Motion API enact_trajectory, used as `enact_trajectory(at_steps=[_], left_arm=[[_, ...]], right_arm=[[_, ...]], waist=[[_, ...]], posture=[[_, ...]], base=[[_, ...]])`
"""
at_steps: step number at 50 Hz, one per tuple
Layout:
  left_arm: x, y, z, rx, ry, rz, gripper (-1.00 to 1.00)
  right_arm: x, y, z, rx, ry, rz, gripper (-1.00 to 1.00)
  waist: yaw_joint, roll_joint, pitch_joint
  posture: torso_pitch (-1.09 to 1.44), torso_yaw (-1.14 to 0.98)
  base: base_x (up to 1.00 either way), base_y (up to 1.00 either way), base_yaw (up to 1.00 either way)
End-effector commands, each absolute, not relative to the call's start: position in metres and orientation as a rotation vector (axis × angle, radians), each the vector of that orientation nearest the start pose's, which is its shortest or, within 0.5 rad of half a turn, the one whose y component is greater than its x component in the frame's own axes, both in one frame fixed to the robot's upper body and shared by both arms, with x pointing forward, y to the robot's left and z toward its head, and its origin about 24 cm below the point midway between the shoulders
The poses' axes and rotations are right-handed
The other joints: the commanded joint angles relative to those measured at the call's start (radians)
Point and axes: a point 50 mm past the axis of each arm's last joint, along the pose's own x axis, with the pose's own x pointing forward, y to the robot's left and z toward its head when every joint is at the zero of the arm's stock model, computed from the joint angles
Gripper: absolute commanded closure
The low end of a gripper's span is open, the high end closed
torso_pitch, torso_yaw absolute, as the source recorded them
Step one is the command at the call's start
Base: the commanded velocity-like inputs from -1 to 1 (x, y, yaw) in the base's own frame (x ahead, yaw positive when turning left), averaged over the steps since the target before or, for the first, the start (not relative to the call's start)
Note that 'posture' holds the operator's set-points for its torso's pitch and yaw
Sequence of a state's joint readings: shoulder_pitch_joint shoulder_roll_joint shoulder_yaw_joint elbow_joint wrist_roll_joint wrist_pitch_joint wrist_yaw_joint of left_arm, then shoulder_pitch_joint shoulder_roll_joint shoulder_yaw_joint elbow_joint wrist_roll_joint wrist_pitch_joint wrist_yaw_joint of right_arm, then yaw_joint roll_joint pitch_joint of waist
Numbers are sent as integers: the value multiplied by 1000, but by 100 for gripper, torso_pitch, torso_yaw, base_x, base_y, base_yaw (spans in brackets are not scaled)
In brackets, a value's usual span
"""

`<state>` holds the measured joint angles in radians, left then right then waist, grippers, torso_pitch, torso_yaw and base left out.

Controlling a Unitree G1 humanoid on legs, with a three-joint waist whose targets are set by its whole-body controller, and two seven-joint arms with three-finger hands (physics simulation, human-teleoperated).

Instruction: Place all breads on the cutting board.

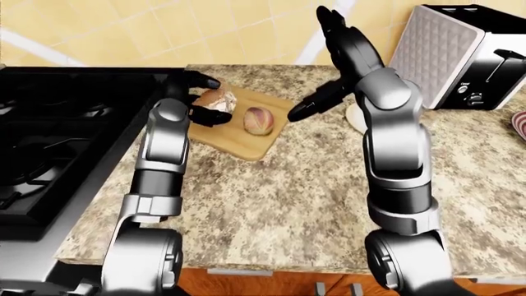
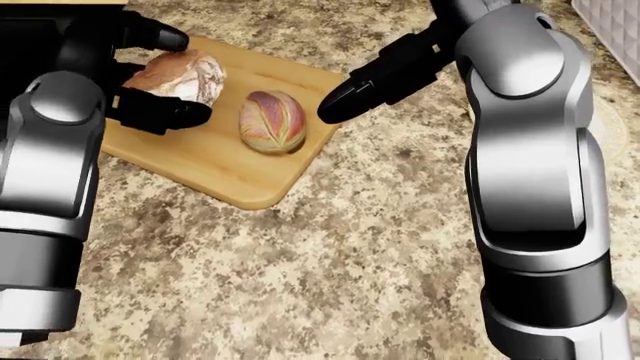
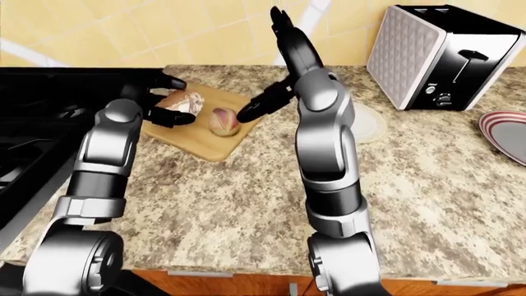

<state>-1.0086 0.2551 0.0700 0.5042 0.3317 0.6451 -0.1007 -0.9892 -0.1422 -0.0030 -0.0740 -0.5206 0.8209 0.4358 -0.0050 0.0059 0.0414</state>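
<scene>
Only the two eye views show the striped plate (image 3: 503, 134); the left hand (image 2: 150, 71) clasps a crusty bread roll (image 2: 180, 75) on the cutting board (image 2: 215, 161), beside a streaked bun (image 2: 272, 121), right hand (image 1: 333, 68) splayed open.

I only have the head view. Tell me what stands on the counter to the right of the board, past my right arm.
Observer: A toaster stands against the wall, upper right in the right-eye view.
Operator: Go on, farther right.
Observer: A striped plate lies at that view's right edge, cut off by the frame.
</scene>
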Motion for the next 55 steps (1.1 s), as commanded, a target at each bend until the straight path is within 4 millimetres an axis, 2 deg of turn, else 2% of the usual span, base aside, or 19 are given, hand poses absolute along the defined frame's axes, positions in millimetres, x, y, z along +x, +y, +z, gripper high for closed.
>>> enact_trajectory(at_steps=[1,2,4,10,11,15,18,24,28,32,37,43,49,55], left_arm=[[399,172,236,486,29,130,-19],[399,170,234,488,31,128,-24],[399,169,232,491,33,124,-48],[399,167,235,498,25,120,-79],[399,167,235,498,24,120,-100],[395,168,243,501,10,122,-100],[384,174,254,491,-9,126,-100],[346,192,278,472,-69,132,-100],[319,205,298,456,-111,151,-100],[294,216,304,455,-137,163,-100],[262,235,311,437,-166,202,-100],[237,265,320,401,-181,271,-100],[211,294,321,371,-189,339,-100],[189,310,320,344,-202,381,-100]], right_arm=[[337,-114,304,-550,-259,119,-100],[337,-113,304,-550,-259,120,-100],[338,-114,303,-550,-258,120,-100],[339,-114,301,-550,-255,121,-100],[338,-114,301,-550,-255,121,-100],[338,-115,301,-552,-256,120,-100],[337,-115,304,-558,-256,120,-100],[330,-128,312,-554,-254,98,-100],[321,-146,324,-525,-246,34,-100],[301,-170,334,-491,-250,-27,-100],[280,-204,329,-435,-245,-99,-100],[256,-241,329,-402,-257,-185,-100],[217,-276,331,-401,-260,-272,-100],[188,-294,333,-396,-276,-330,-100]], waist=[[0,2,-32],[0,2,-33],[0,1,-33],[0,0,-34],[0,0,-34],[1,0,-34],[0,2,-33],[-4,4,-26],[-3,5,-21],[1,3,-13],[5,0,-7],[6,-3,-5],[9,-5,1],[9,-8,9]], posture=[[0,0],[0,0],[0,0],[0,0],[0,0],[0,0],[0,0],[0,0],[0,0],[0,0],[0,0],[0,0],[0,0],[0,0]], base=[[0,0,0],[0,0,0],[0,0,0],[0,0,0],[0,0,0],[0,0,0],[0,0,0],[0,0,0],[0,0,0],[0,0,0],[0,0,0],[0,0,0],[0,0,0],[0,0,0]])
